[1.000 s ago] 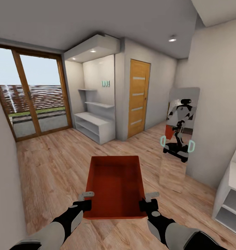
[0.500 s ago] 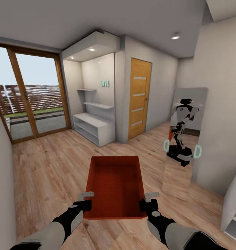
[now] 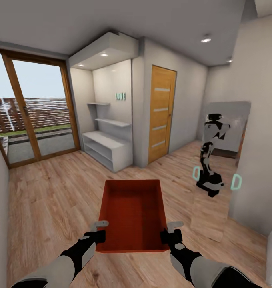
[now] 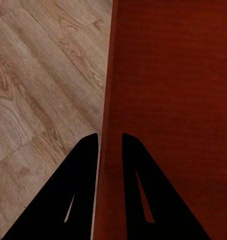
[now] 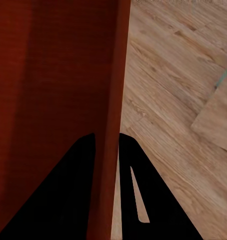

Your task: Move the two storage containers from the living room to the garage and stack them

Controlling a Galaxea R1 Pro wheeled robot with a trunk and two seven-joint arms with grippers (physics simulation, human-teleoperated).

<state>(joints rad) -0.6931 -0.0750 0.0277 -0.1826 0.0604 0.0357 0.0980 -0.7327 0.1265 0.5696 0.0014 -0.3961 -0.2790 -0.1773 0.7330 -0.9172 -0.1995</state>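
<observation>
Left tool (image 3: pixel 99 231): clamped on left wall of storage container (image 3: pixel 133 214), one finger (image 4: pixel 83 165) either side of wall.
Storage container: held level between both tools, above wood plank floor (image 3: pixel 52 192), open side up.
Right tool (image 3: pixel 171 231): clamped on right wall, same manner.
Mirror (image 3: pixel 220 168): against right wall, reflecting robot.

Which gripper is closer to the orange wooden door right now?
Right. The right gripper clamps the storage container's right wall, on the side of the wooden door; the left gripper clamps the opposite wall, farther away.
</observation>
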